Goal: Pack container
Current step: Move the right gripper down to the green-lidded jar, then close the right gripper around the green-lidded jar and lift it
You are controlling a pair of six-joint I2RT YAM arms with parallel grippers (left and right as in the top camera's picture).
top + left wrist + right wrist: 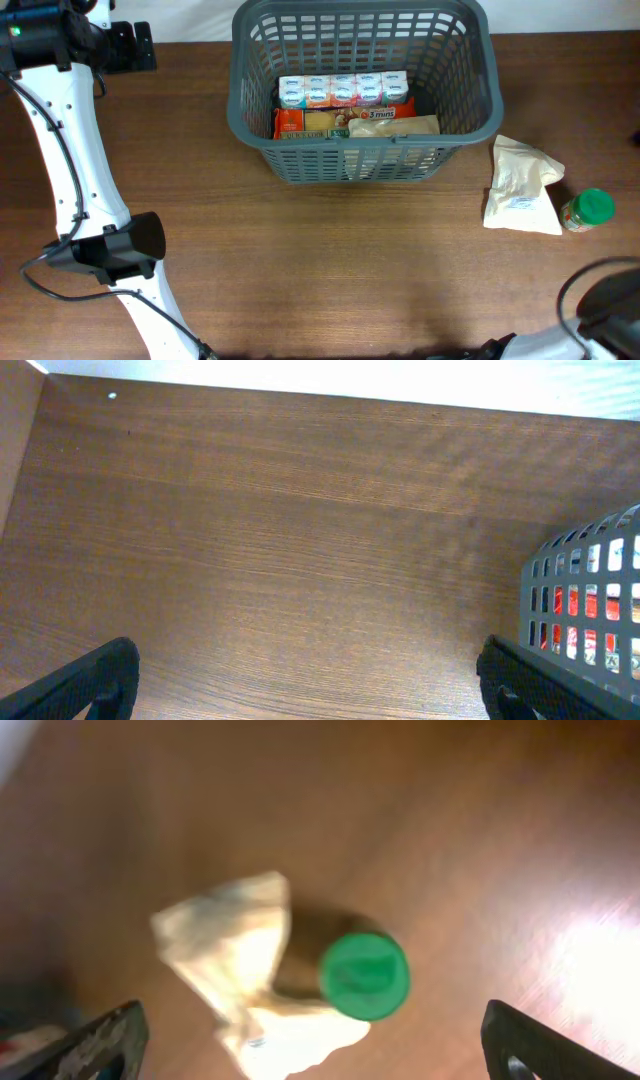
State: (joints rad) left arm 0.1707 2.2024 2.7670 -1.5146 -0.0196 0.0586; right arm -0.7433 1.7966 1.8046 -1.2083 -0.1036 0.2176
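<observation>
The left gripper (305, 660) is released. Its two dark fingers (85, 685) sit wide apart at the 7 and 5 o'clock corners of the left wrist view, with nothing between them but bare brown table (280, 540). In the overhead view this gripper (128, 46) hovers at about 10 o'clock over the table, well apart from the groceries.

The right gripper (312, 1020) is also spread open and holds nothing. Its fingertips (105, 1040) show at the lower corners of the right wrist view. That view is blurred.

The basket (350, 165), dark grey with slotted sides and a thick rim, stands upright at 12 o'clock on the table (330, 270). One of its rounded corners (590, 590) enters the left wrist view at 4 o'clock, with red packaging showing through the slots.

Inside the basket, a row of small white-topped cartons (343, 90) lies along the 12 o'clock side. At 6 o'clock from the cartons are an orange box (297, 122) and, at its 3 o'clock side, a tan packet (390, 124).

Outside the basket, at 3 o'clock on the table, lies a pale cream bag (520, 185). A jar with a green lid (590, 208) stands right against the bag's 4 o'clock corner. In the right wrist view the jar's green lid (363, 975) faces the camera near the centre. The crumpled bag (235, 945) spreads out at 9 o'clock from it.
</observation>
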